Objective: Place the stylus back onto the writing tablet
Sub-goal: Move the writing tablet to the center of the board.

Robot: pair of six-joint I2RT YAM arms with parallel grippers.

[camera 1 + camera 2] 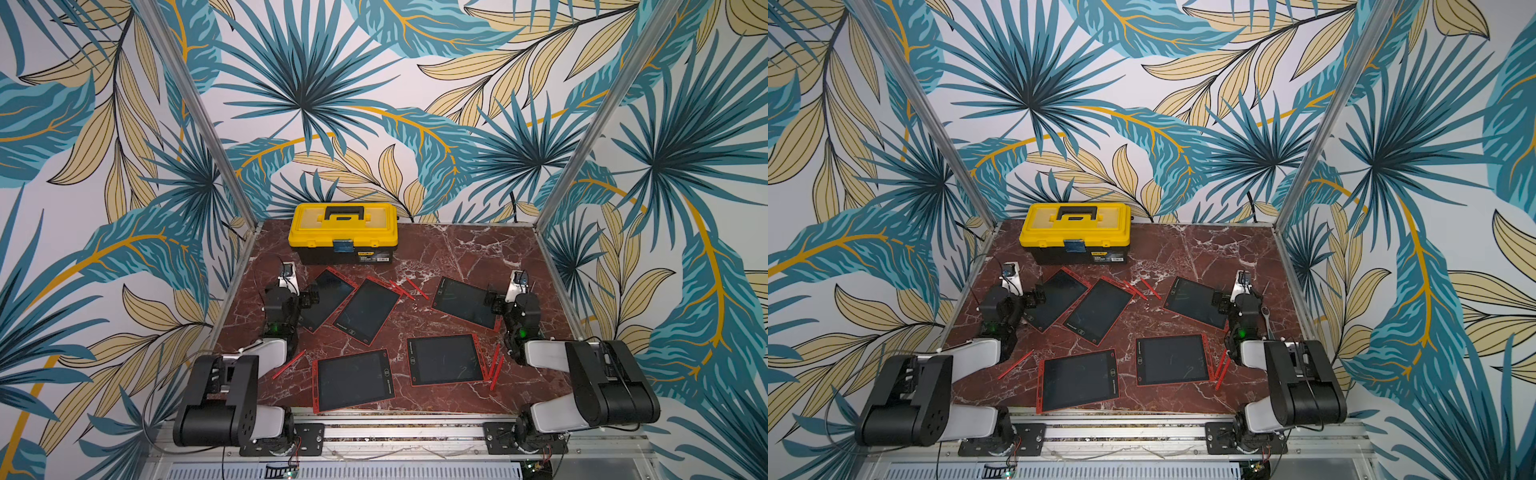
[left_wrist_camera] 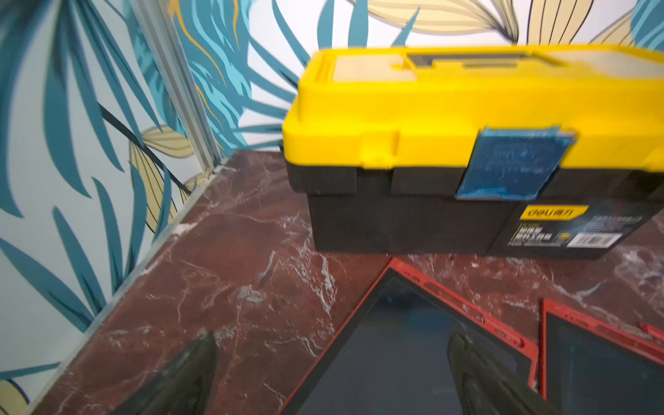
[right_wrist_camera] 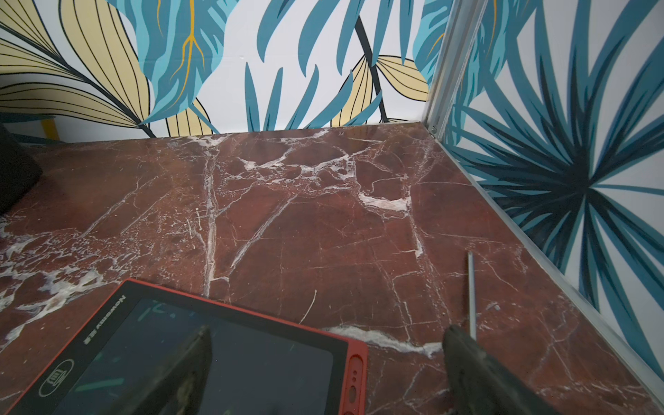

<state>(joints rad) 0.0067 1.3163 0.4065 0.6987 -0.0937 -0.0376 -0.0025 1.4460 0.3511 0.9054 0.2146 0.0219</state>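
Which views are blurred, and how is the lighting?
Left wrist: smeared throughout, the toolbox edges and label soft. Right wrist: sharp on the table veins and the tablet print, only the right tool near the lens out of focus. Both top views: sharp, evenly lit, no strong glare; the wide angle splays the posts.

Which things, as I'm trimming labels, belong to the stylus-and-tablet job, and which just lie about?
Job: red styluses, writing tablets, left gripper and right gripper, both open.
Lying about: yellow toolbox, thin grey rod on the marble table.
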